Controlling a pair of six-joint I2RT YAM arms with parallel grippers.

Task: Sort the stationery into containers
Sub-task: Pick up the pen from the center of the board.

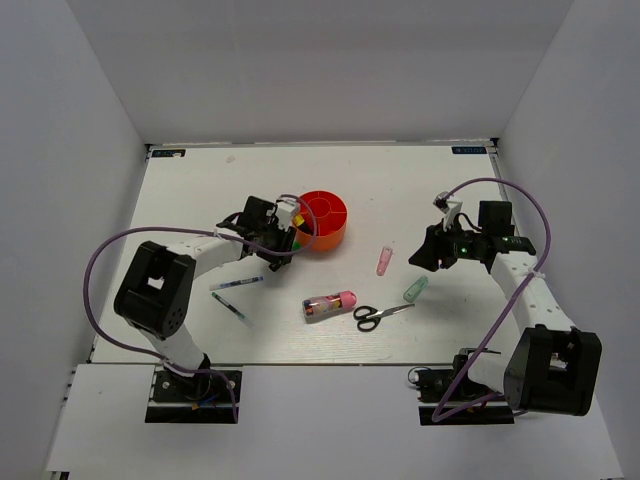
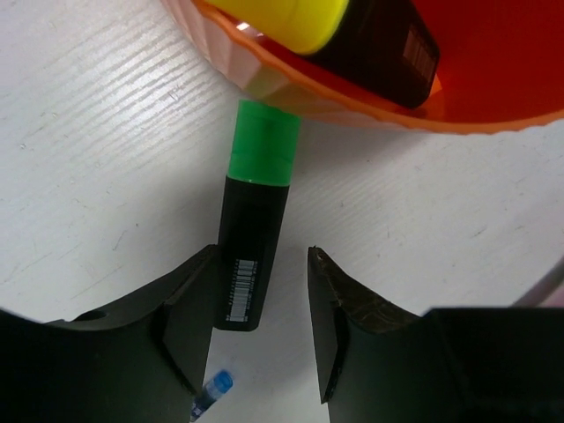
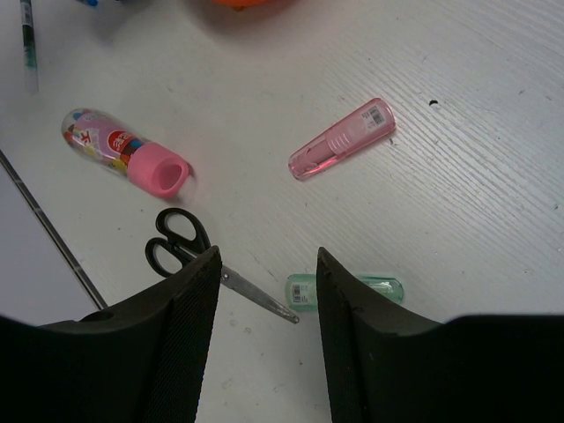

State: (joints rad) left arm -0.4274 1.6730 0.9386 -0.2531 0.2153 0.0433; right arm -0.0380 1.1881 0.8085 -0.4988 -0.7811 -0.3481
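Note:
The orange-red organiser (image 1: 325,218) stands at the table's middle. A yellow-capped marker (image 2: 291,19) lies in it. A green-capped marker (image 2: 254,220) lies on the table with its cap against the organiser wall (image 2: 370,106). My left gripper (image 2: 262,256) is open, its jaws either side of the marker's black rear end. My right gripper (image 3: 266,256) is open and empty above the pale green tube (image 3: 304,291) and the scissors (image 3: 176,240). The pink tube (image 3: 344,139) and the clear pink-capped tube (image 3: 123,154) lie beyond it.
Two thin pens (image 1: 237,284) lie left of the middle. One blue-capped pen end (image 2: 217,386) shows under my left gripper (image 1: 284,240). My right gripper (image 1: 427,257) is right of the pink tube (image 1: 384,261). White walls enclose the table.

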